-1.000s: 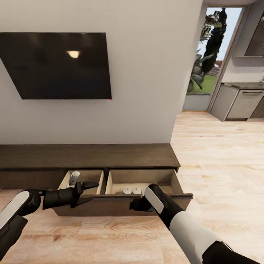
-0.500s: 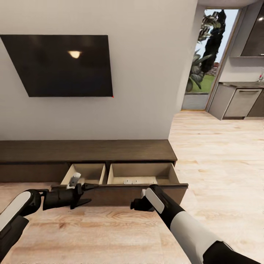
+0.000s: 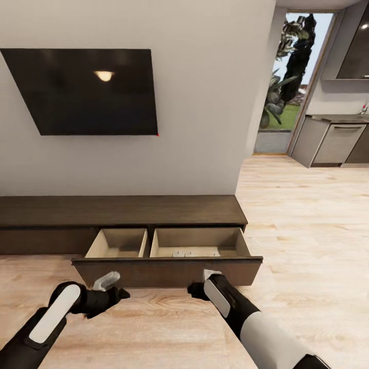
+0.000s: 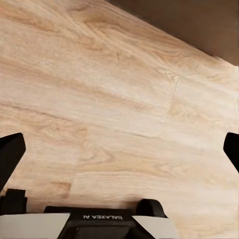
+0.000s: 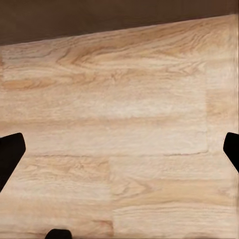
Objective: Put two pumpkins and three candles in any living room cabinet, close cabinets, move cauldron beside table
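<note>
The long dark-brown cabinet [image 3: 123,211] stands against the wall with its wide drawer [image 3: 169,271] pulled out, showing two pale beige compartments. Pale candle tops [image 3: 183,253] peek over the drawer front in the right compartment; the left compartment looks bare. My left gripper [image 3: 117,294] hangs low over the floor just in front of the drawer front, open, with nothing between its fingers [image 4: 119,149]. My right gripper [image 3: 196,290] is also in front of the drawer, open and holding nothing [image 5: 119,154]. The pumpkins, cauldron and table are out of view.
A black TV [image 3: 87,92] hangs on the wall above the cabinet. To the right, the wood floor [image 3: 307,230] runs towards a doorway [image 3: 292,82] with a plant and grey kitchen cabinets [image 3: 335,143].
My left arm has drawn back and down from above the drawer's left compartment to the floor in front of the drawer. The right gripper dropped slightly. Earlier the camera backed off a little.
</note>
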